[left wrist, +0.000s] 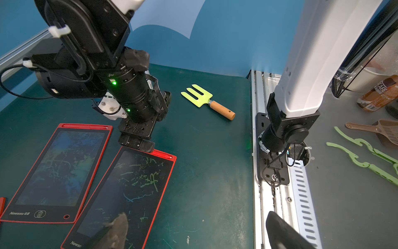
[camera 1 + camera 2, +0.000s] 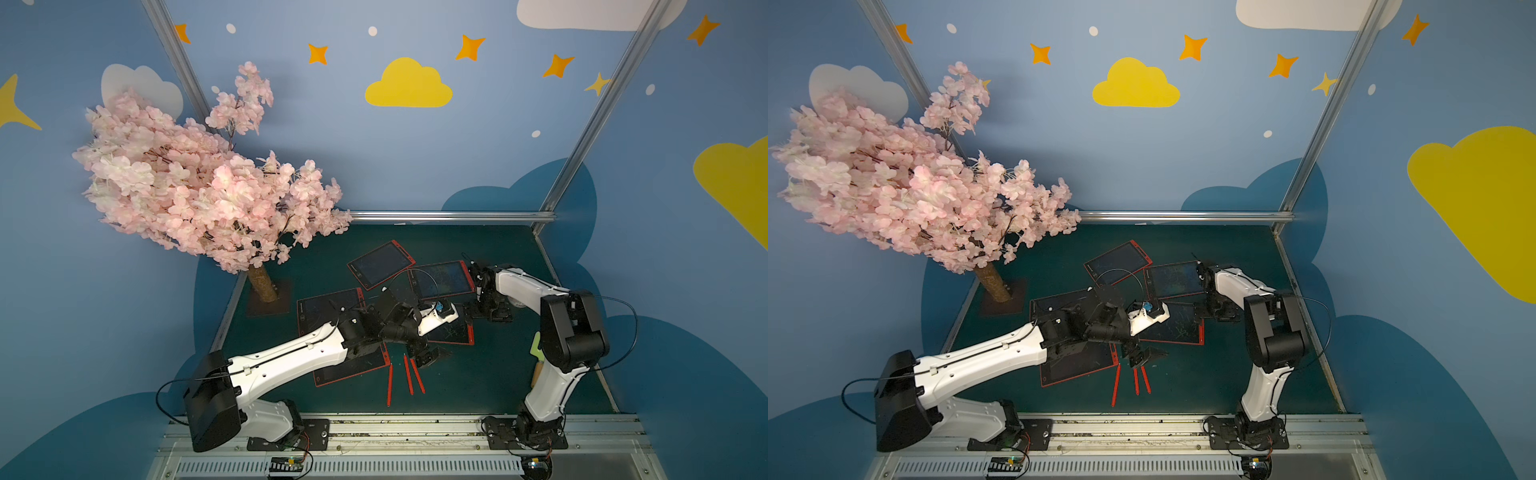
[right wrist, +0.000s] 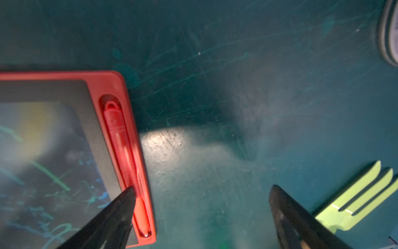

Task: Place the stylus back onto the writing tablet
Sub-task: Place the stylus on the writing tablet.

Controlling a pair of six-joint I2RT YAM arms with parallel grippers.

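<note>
Several red-framed writing tablets lie on the dark green table [image 2: 478, 374]. In the right wrist view a red stylus [image 3: 127, 163] rests in the side slot of one scribbled tablet [image 3: 47, 151]. My right gripper [image 3: 202, 188] stands open, one fingertip [image 3: 120, 207] over that slot and nothing between its jaws. In a top view it hovers at this tablet's [image 2: 451, 332] right edge [image 2: 494, 316]. Three loose red styluses [image 2: 408, 374] lie at the front centre. Just behind them my left gripper [image 2: 430, 357] hangs open and empty, as the left wrist view [image 1: 196, 217] also shows.
A lime-green garden fork [image 1: 200, 98] with a wooden handle lies by the right arm's base [image 2: 536, 347]. A pink blossom tree [image 2: 199, 187] overhangs the table's back left corner. A metal rail [image 2: 395, 432] runs along the front edge. Blue walls close in the other sides.
</note>
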